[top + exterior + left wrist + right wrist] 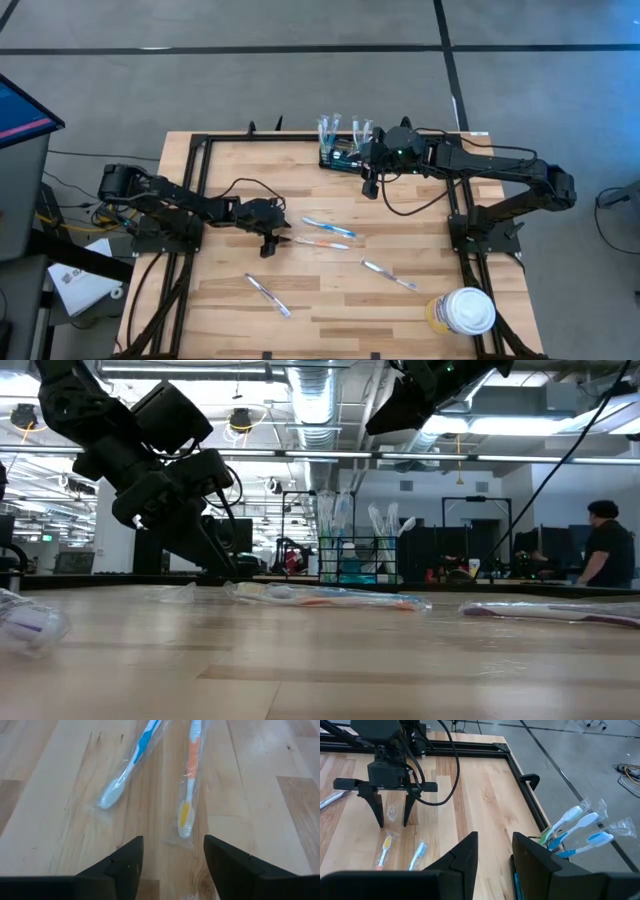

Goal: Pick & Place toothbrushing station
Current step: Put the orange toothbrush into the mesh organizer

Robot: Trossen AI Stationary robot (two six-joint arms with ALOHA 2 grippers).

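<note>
While the left gripper (272, 243) hangs low with fingers apart, an orange brush (188, 780) and a blue brush (131, 764) lie just ahead. The right gripper (371, 184), fingers apart and empty, hovers by the holder (340, 157) at the table's (330, 300) far edge. A tub (466, 311) sits near right.

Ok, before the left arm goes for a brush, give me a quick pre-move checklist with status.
1. Left gripper open, empty: ok.
2. Orange brush lined up ahead of its fingers: ok.
3. Blue brush lies apart from the orange one at the head end: ok.
4. Both brushes wrapped in plastic, grip may slip: cannot tell.
5. Holder upright at the far edge, brushes already in it: ok.
6. Right gripper clear of the holder: not ok, it hangs right beside it.
</note>
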